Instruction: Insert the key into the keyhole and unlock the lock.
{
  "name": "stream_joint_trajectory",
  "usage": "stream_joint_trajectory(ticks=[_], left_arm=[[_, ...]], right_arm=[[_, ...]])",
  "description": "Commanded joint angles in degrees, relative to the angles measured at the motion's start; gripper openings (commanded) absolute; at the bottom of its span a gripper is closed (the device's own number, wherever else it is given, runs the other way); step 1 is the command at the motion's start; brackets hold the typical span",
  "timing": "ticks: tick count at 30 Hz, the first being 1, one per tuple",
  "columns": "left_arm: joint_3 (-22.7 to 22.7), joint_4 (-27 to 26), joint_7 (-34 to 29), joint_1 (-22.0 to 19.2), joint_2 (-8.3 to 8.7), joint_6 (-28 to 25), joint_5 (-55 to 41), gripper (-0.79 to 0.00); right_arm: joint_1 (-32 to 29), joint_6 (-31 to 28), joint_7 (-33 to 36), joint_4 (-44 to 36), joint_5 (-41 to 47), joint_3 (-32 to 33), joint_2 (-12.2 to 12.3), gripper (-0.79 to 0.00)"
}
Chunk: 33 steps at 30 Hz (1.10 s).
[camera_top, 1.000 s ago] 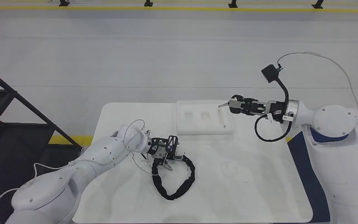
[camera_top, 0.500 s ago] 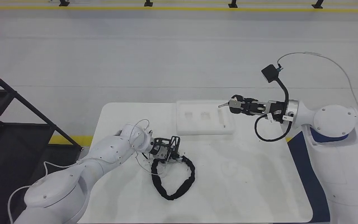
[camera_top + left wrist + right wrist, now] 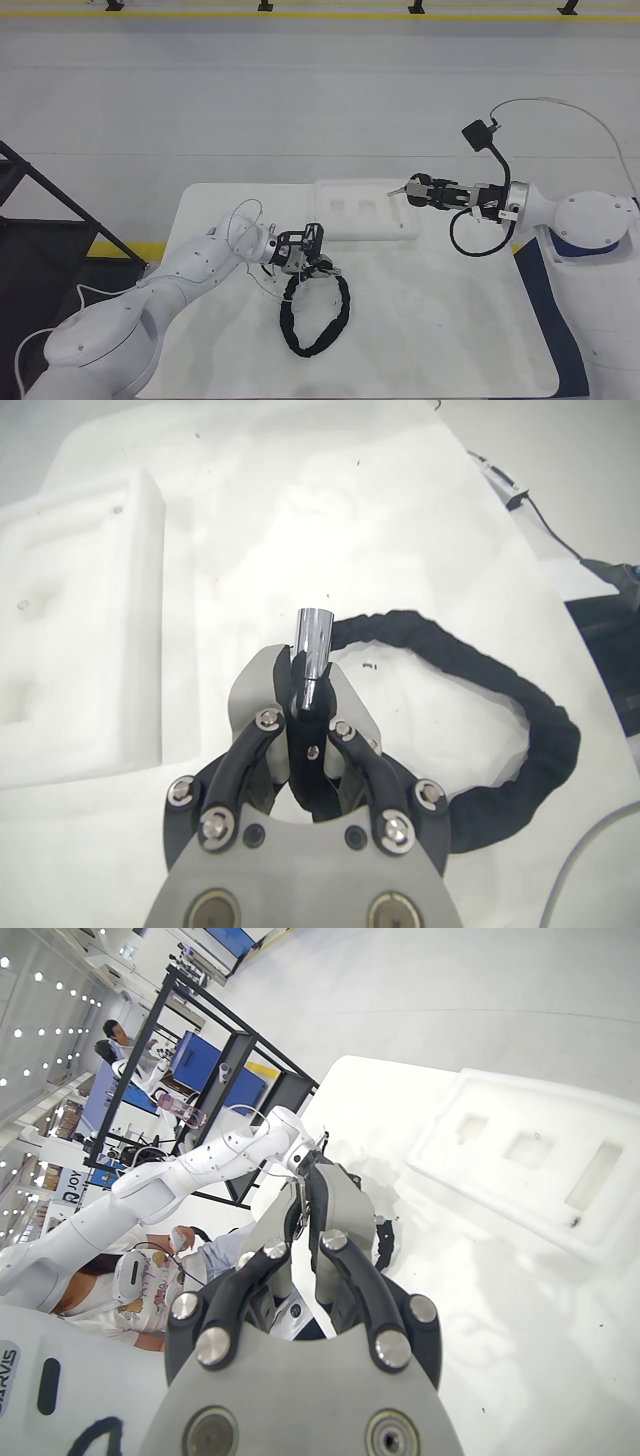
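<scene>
A pale floor (image 3: 300, 100) runs behind the white table (image 3: 450, 330), with a yellow line (image 3: 300, 14) at its far edge and a black rack (image 3: 40, 190) standing off the table's left side.

At the table's far edge lies a white foam tray (image 3: 330, 232) with three rectangular recesses in a row. A dark speck sits on the rim by the longest one.

Just in front of the tray the left gripper (image 3: 305, 670) is clamped on the lock (image 3: 313, 635). Its fingers pinch the black body, and the chrome cylinder sticks out past the fingertips. The lock's black cable (image 3: 550, 725) runs from the gripper in a loop that lies on the table, toward the near edge.

The right gripper (image 3: 412, 189) hangs over the tray's right end with its fingers nearly together on a thin metal piece, the key (image 3: 398, 191) by the look of it. A pale tip pokes out toward the left arm. Key and lock are well apart, with the tray's near rim between them.
</scene>
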Motion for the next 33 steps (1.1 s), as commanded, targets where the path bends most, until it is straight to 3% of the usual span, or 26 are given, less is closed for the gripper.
stream_joint_trajectory(ticks=[1,4,11,19,27,33], left_arm=[[0.54,-0.54,2.72,-0.03,0.57,0.00,-1.78,-0.785],[1.30,-2.12,6.83,-0.08,1.59,0.00,-4.07,-0.785],[0.80,-9.50,6.84,0.87,5.09,0.00,-13.38,-0.785],[-2.97,-20.26,7.37,3.01,8.99,0.52,-17.27,-0.785],[-5.99,-26.86,9.61,5.71,10.12,2.75,-19.64,-0.785],[-6.24,-26.88,9.92,6.05,10.10,3.06,-19.80,-0.785]], right_arm=[[-0.47,0.92,0.88,-0.78,-1.58,-0.61,0.18,-0.785],[-1.69,2.39,1.24,-2.06,-2.57,-1.22,0.37,-0.785],[-6.47,6.41,2.00,-6.93,-5.46,-1.44,1.05,-0.785],[-10.35,9.00,4.43,-13.56,-10.46,-0.99,2.02,-0.785],[-10.30,12.36,4.83,-17.70,-13.32,-0.64,2.57,-0.785],[-10.29,12.43,4.81,-17.76,-13.24,-0.58,2.58,-0.785]])
